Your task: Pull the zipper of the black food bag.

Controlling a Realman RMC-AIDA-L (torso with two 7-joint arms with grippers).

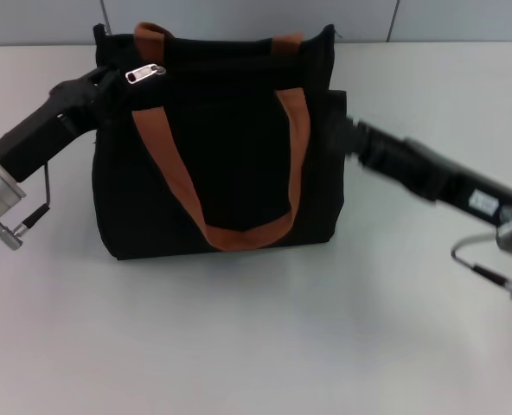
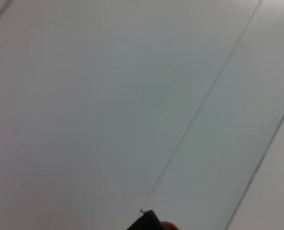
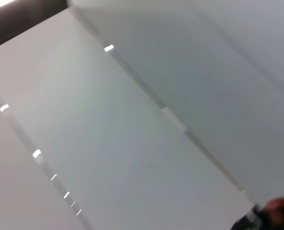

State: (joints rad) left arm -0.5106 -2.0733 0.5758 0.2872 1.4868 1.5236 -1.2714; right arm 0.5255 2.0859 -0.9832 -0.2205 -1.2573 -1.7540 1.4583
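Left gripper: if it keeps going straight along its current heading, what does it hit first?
Likely the zipper: the left gripper sits at the black food bag's top corner, aimed along the top edge. Depth is unclear.

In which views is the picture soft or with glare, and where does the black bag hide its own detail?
Head view: the black food bag is so dark that its folds vanish; only the zipper glints. Left wrist view: soft, pale panels, with a bag corner at the edge. Right wrist view: small bright glare spots on pale panels.
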